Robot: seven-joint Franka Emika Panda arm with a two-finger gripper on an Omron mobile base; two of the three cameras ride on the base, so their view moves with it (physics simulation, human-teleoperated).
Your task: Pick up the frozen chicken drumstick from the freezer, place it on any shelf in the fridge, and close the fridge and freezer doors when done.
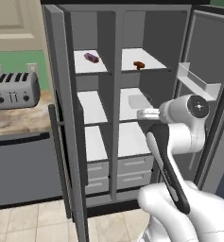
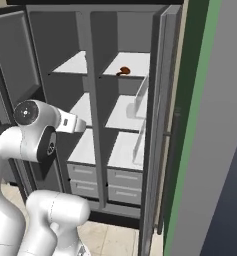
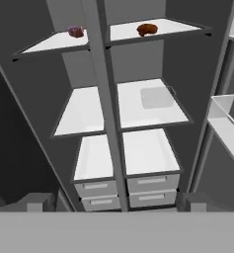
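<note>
Both refrigerator doors open, drumstick resting on fridge's top shelf.
Long axis roughly across shelf width; gripper spread wide, clasping nothing, well below.

The arm is all glossy white shells, chunky and rounded, with a fat bulbous base segment. There's a long black strip running down the side of one link, and the joint up top has a round dark grey cap with a small centre mark. The right base view shows another dark joint disc.
</note>
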